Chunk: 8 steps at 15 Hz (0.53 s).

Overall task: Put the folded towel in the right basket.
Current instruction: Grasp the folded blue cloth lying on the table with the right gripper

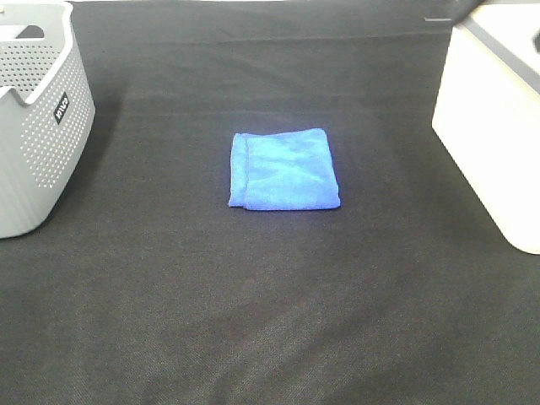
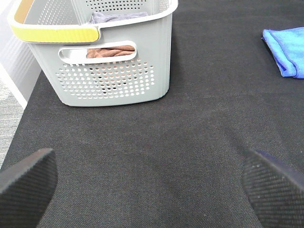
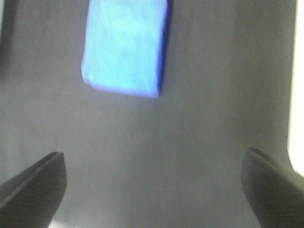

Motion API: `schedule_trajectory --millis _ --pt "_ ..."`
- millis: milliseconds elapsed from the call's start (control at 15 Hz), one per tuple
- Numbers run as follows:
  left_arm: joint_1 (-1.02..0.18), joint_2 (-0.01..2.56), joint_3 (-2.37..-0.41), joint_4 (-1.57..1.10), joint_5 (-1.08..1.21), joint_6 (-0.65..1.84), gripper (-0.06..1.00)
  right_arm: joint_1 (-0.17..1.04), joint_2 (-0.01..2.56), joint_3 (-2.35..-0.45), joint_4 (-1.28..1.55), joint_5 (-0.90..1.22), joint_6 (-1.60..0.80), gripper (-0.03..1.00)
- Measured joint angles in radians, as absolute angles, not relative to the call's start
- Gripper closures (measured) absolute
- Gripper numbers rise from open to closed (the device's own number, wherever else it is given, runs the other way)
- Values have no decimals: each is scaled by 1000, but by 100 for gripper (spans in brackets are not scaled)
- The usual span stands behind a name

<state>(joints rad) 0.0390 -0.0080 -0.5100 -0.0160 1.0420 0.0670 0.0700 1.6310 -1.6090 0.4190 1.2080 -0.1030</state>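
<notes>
A folded blue towel lies flat on the black cloth in the middle of the table. It also shows in the left wrist view and in the right wrist view. The white right basket stands at the right edge; a sliver of it shows in the right wrist view. My left gripper is open and empty, apart from the towel. My right gripper is open and empty, some way short of the towel. Only the right arm shows in the exterior high view.
A grey perforated basket stands at the left; in the left wrist view it has a yellow handle and holds grey and brown cloths. Black cloth covers the table.
</notes>
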Motion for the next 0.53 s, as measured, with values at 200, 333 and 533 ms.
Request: schedule_trajectory --millis 200,333,533 --pt "39 -8 -510 -16 1042 67 -5 70 1872 -1854 467 1209 -98 1" --pt "39 -8 -510 -16 1042 67 -5 95 2022 -1954 500 1208 -84 1" --pt "39 -8 -510 -16 1042 67 -5 132 2137 -1981 520 1212 -81 1"
